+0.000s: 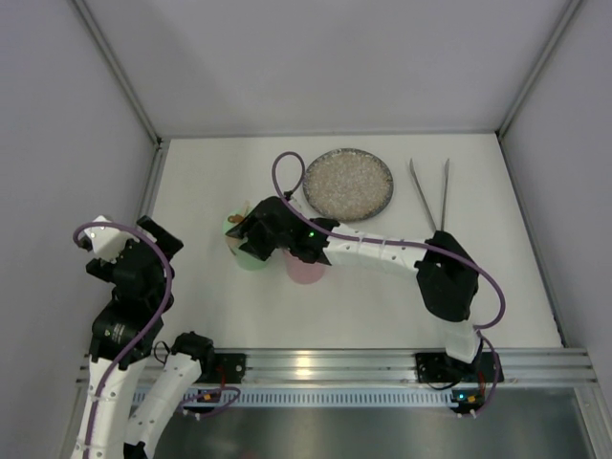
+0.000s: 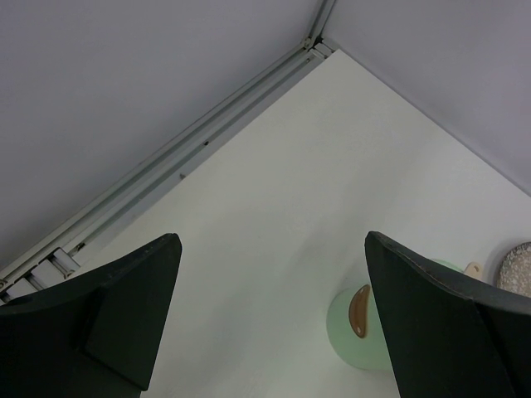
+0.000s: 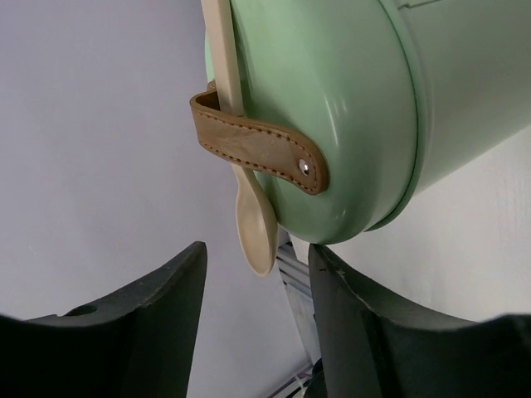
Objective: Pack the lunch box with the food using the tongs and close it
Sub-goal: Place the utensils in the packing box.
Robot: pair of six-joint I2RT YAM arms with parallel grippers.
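The lunch box (image 1: 251,258) is a round mint-green tub with a brown leather strap (image 3: 259,151) holding a small wooden spoon (image 3: 255,228). My right gripper (image 1: 245,237) reaches across the table and hovers right over it. In the right wrist view the right gripper (image 3: 257,253) is open; the spoon's bowl hangs just beyond the gap, and no finger grips it. The silver tongs (image 1: 430,195) lie in a narrow V at the back right, their near end close to the right arm's elbow. My left gripper (image 2: 272,240) is wide open and empty, and the lunch box (image 2: 353,336) lies beyond its right finger. The food, pale grains, lies on the round plate.
A grey plate (image 1: 348,184) of food lies behind the lunch box, and its edge also shows as the plate (image 2: 518,267) in the left wrist view. A pink round container (image 1: 304,269) sits just right of the lunch box, partly under the right arm. Grey walls enclose the table on three sides.
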